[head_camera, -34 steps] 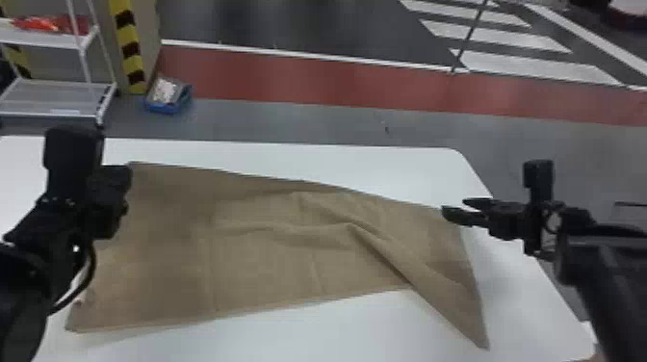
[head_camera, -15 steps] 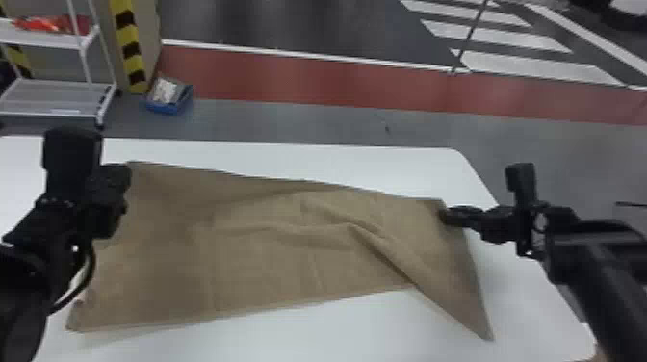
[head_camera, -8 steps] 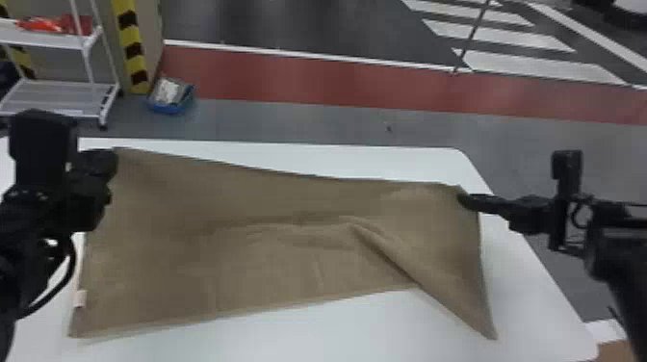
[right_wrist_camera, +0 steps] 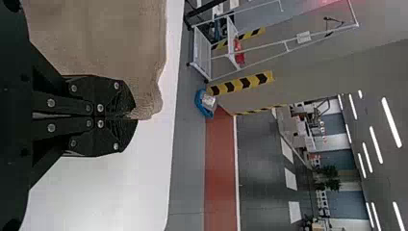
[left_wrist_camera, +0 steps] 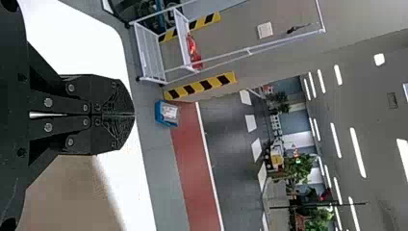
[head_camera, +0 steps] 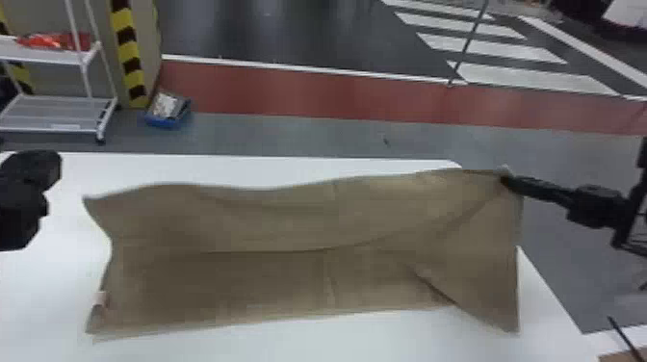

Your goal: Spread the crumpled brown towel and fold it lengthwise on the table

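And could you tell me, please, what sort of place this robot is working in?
Probably an industrial or workshop hall: there is yellow-and-black hazard striping, a white wheeled rack, and broad white floor stripes.

In the head view, the robot's black right gripper (head_camera: 504, 180) reaches in from the right edge, roughly level and pointing toward its left side. Its two flat fingers (head_camera: 541, 187) lie closed together, with a bulkier wrist (head_camera: 597, 207) behind them. The left gripper (head_camera: 31, 168) is a dark, partly cropped shape at the left edge, well apart from the right one. In the left wrist view, the left gripper's (left_wrist_camera: 134, 115) two broad black fingertips (left_wrist_camera: 118, 98) meet along a straight seam.
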Available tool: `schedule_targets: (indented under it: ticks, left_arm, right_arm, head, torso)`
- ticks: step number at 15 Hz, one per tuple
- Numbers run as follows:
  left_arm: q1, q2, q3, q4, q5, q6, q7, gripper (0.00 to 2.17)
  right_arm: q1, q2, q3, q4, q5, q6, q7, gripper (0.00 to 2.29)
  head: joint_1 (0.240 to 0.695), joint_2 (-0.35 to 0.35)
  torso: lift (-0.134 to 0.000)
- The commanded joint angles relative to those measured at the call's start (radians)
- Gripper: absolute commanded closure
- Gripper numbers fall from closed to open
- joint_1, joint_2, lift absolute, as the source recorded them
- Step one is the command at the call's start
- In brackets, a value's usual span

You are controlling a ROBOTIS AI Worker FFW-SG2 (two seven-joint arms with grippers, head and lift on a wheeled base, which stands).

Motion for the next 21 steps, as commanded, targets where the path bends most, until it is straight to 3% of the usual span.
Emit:
schedule_targets:
  ticks: [1, 4, 5, 7, 10, 12, 16, 18, 21]
  left_arm:
    - [-0.012, 0.012, 0.012, -0.002, 0.028, 0.015, -0.005, 1.56]
    - [-0.127, 0.003, -0.022, 0.156, 0.064, -0.031, -0.017, 1.56]
    - [-0.144, 0.003, -0.032, 0.183, 0.067, -0.031, -0.036, 1.56]
    - [-0.111, 0.007, -0.042, 0.191, 0.074, -0.043, -0.071, 1.54]
    - [-0.016, 0.018, -0.037, 0.189, 0.1, -0.108, -0.123, 1.0]
    - [0.076, 0.018, -0.026, 0.14, 0.1, -0.138, -0.142, 0.62]
    - [0.222, 0.021, -0.054, 0.114, 0.077, -0.328, -0.142, 0.62]
    - [0.251, 0.021, -0.083, 0.159, 0.047, -0.384, -0.158, 0.62]
    - [0.268, 0.023, -0.125, 0.226, 0.024, -0.439, -0.181, 0.62]
  right_arm:
    - [-0.021, -0.006, 0.068, -0.006, 0.009, 0.02, -0.004, 1.21]
    - [-0.162, 0.034, 0.212, 0.077, 0.074, 0.017, -0.04, 1.21]
    - [-0.197, 0.057, 0.226, 0.107, 0.106, 0.02, -0.041, 1.21]
    - [-0.203, 0.074, 0.237, 0.141, 0.143, -0.008, -0.063, 1.21]
    - [-0.149, 0.083, 0.234, 0.164, 0.152, -0.06, -0.076, 1.21]
    - [-0.113, 0.091, 0.228, 0.192, 0.157, -0.109, -0.092, 1.21]
    - [-0.076, 0.138, 0.208, 0.189, 0.183, -0.1, -0.096, 1.21]
    - [-0.056, 0.169, 0.203, 0.155, 0.206, -0.072, -0.098, 1.21]
    - [-0.039, 0.187, 0.202, 0.134, 0.212, -0.063, -0.099, 1.21]
  head:
    - [0.639, -0.244]
    - [0.637, -0.217]
    - [0.633, -0.202]
    - [0.622, -0.173]
    - [0.642, -0.181]
    - [0.686, -0.199]
    - [0.695, -0.23]
    - [0.695, -0.237]
    - [0.695, -0.241]
  torso:
    - [-0.123]
    - [-0.123]
    - [-0.123]
    - [-0.123]
    - [-0.123]
    - [-0.123]
    - [-0.123]
    - [-0.123]
    - [-0.123]
